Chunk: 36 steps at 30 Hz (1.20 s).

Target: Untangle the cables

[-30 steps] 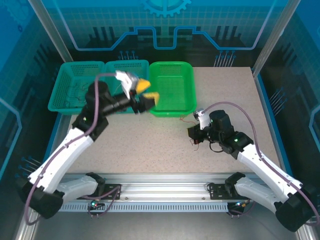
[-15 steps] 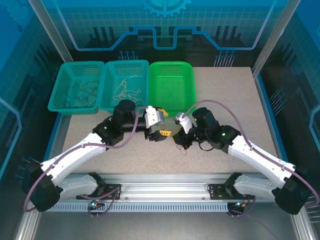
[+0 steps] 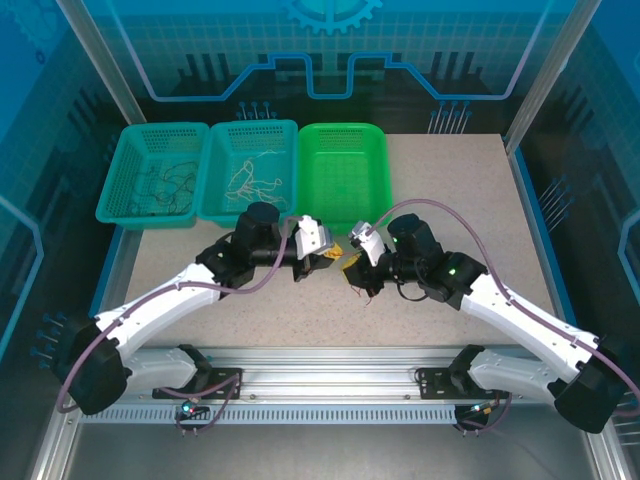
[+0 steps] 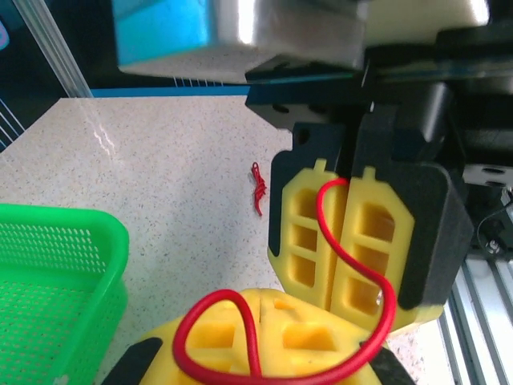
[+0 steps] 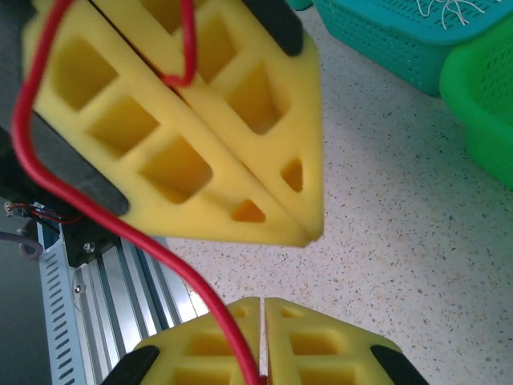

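Right wrist view: right gripper (image 5: 262, 317), bottom centre, and left gripper (image 5: 296, 212), upper left, both pinch one red cable (image 5: 160, 255). Black cables (image 3: 165, 185) and white cables (image 3: 255, 178) lie binned at top view's upper left (seemingly sorted); a red tangle (image 4: 258, 188) awaits.

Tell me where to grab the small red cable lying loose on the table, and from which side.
Pinch the small red cable across its middle, coming straight down from above. It lies flat on the table as a short, narrow squiggle with bare tabletop all round, so a top-down pinch across its width should probably catch it.
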{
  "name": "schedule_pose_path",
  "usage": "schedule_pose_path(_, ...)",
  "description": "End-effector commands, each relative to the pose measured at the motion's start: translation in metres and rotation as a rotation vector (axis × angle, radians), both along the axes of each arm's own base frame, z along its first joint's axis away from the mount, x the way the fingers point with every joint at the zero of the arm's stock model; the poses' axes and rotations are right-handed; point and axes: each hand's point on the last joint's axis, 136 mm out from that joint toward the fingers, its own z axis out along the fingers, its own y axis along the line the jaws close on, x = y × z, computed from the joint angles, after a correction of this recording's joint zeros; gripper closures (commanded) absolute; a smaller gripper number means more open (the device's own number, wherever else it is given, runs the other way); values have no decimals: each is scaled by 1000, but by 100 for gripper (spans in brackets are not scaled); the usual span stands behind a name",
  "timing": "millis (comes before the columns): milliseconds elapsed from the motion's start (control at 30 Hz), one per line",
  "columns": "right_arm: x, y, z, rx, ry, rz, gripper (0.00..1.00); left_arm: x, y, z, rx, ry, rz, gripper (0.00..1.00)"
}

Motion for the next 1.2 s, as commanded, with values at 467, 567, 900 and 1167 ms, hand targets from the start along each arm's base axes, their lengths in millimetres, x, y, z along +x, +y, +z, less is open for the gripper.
schedule_pose_path(467, -3, -13, -2, -25, -52, -43, 80, 20, 13, 91, -336, -49, 73, 100)
schedule_pose_path(567, -2, -15, 0, -26, -58, -58, 60, 31, 19, 97, -383, -33, 116, 100)
schedule_pose_path(900, 7, -46, 31, 44, -126, -259, 24, 119, 32, 105, -377, -48, 371, 100)
schedule_pose_path(1167, 16, -107, 22, 2, -38, -617, 14, 230, 32, 68, -281, 21, 622, 100)
